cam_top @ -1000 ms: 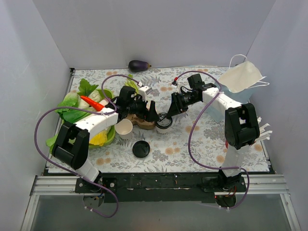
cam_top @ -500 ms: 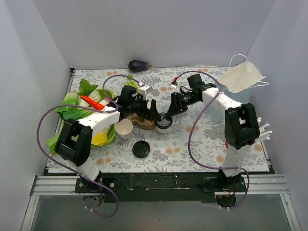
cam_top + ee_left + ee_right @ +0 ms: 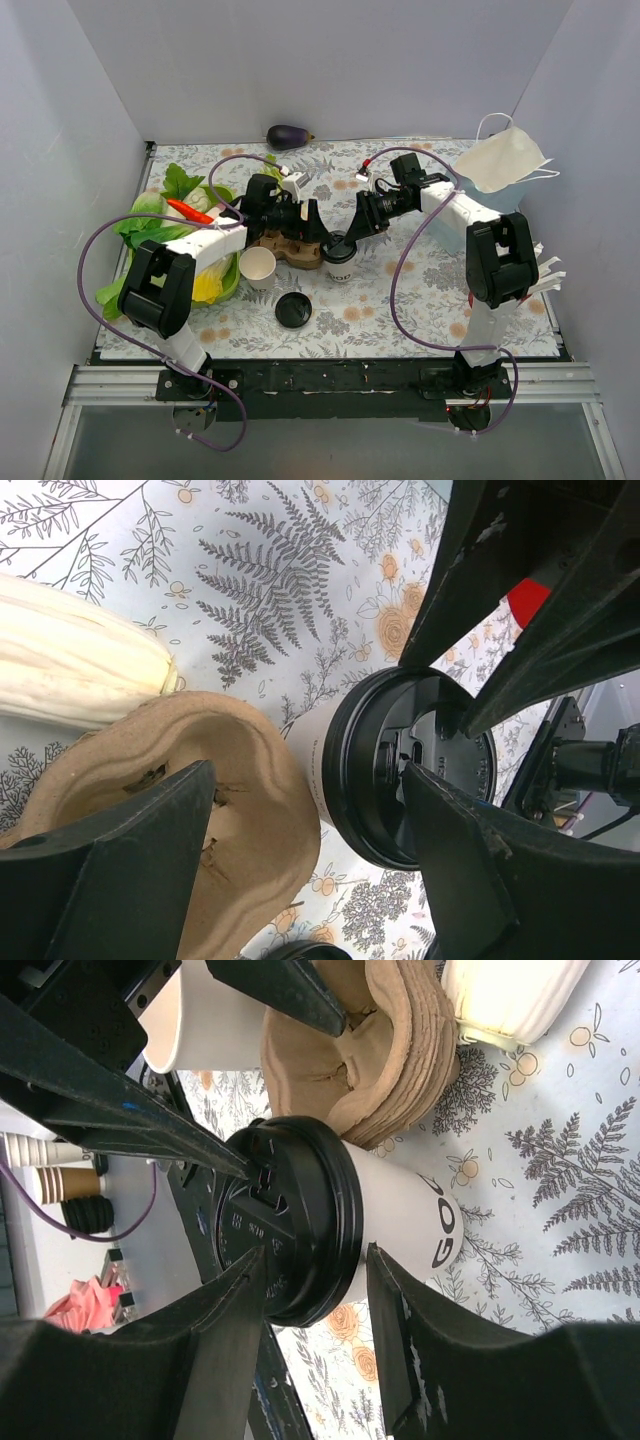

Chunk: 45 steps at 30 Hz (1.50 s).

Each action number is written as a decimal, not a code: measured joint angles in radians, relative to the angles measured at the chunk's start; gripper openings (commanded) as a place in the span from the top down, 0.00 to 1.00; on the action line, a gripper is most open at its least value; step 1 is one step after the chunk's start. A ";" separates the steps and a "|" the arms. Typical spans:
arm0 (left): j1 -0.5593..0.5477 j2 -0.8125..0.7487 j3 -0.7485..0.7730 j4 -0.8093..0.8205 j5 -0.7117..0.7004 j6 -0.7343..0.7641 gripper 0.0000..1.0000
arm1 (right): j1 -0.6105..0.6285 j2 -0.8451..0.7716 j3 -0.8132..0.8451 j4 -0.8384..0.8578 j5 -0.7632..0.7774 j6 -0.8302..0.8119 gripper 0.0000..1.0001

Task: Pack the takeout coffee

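The takeout coffee [image 3: 341, 262], a white paper cup with a black dome lid and dark print, stands on the floral mat just right of a brown cardboard cup carrier [image 3: 283, 248]. My right gripper [image 3: 351, 234] pinches its lid rim; in the right wrist view one finger lies on the lid top and the other presses the cup wall [image 3: 400, 1210] below the rim, with the gripper [image 3: 316, 1248] part open. My left gripper [image 3: 317, 235] is open, one finger over the carrier [image 3: 245, 760], the other across the lid [image 3: 370, 735], the gripper [image 3: 305, 770] straddling both.
A lidless white cup [image 3: 259, 266] stands left of the coffee and a loose black lid [image 3: 293, 310] lies nearer me. A green bowl of vegetables [image 3: 228, 285] is at the left. An eggplant [image 3: 288, 136] lies at the back and a white face mask [image 3: 505, 160] at the back right.
The cup now shows its printed side and sits slightly nearer me, beside the carrier. My left gripper has stayed at the lid and narrowed a little. The right arm barely moved.
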 measured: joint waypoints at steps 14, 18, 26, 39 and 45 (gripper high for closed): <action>0.006 0.000 -0.021 0.089 0.122 -0.075 0.17 | 0.000 0.021 -0.033 0.050 -0.038 0.035 0.47; 0.006 -0.001 -0.027 0.090 0.134 -0.090 0.13 | -0.006 0.019 -0.052 0.053 -0.048 0.036 0.39; 0.006 -0.020 -0.065 0.079 0.156 -0.114 0.18 | -0.019 0.019 -0.056 0.052 -0.068 0.034 0.18; 0.017 -0.043 -0.134 0.091 0.181 -0.197 0.33 | -0.027 0.016 -0.120 0.053 -0.125 0.023 0.21; 0.018 -0.043 -0.134 0.110 0.196 -0.219 0.44 | -0.027 0.016 -0.139 0.056 -0.146 0.024 0.24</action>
